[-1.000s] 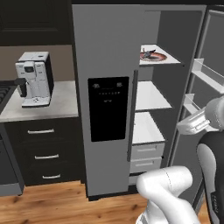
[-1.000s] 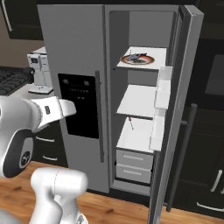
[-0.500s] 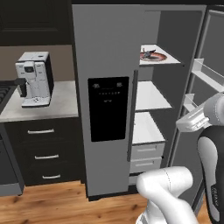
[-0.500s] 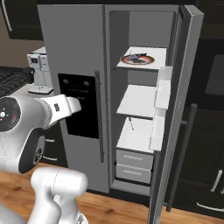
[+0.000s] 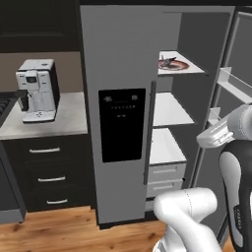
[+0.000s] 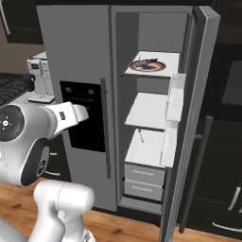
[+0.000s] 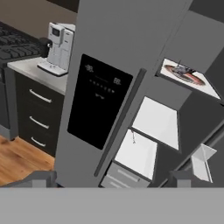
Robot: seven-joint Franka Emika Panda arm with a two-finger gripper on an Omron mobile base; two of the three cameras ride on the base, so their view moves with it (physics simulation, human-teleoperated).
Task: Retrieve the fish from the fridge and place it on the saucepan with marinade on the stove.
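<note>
**Fridge door open, fish waiting on the top shelf**

Starting at the far left, the stove (image 5: 6, 106) edges into the left base view, its dark grates just visible at the frame's border. Next to it, on the pale countertop (image 5: 69, 115), stands a white coffee machine (image 5: 37, 90), with three dark drawers (image 5: 44, 174) stacked below. Moving right, here is the fridge (image 5: 118, 74): its left door is closed, the black dispenser panel (image 5: 122, 124) set in the middle and a long vertical handle (image 5: 147, 133) running down its inner edge. The right door (image 6: 189, 118) is swung wide open, baring white shelves. Up on the top shelf (image 6: 165, 66) sits a round red-rimmed plate (image 6: 147, 65), and on it lies the fish (image 6: 145, 62), small and dark. The middle shelf (image 6: 146, 111) and the lower shelf (image 6: 144, 149) sit beneath, with two grey drawers (image 6: 144, 182) at the bottom. And furthest right in the left base view, the white arm rises in front of the open compartment. In the hand view, the gripper (image 7: 111, 179) has its two dark tips far apart, released and holding nothing, aimed at the fridge and well short of the fish.
</note>
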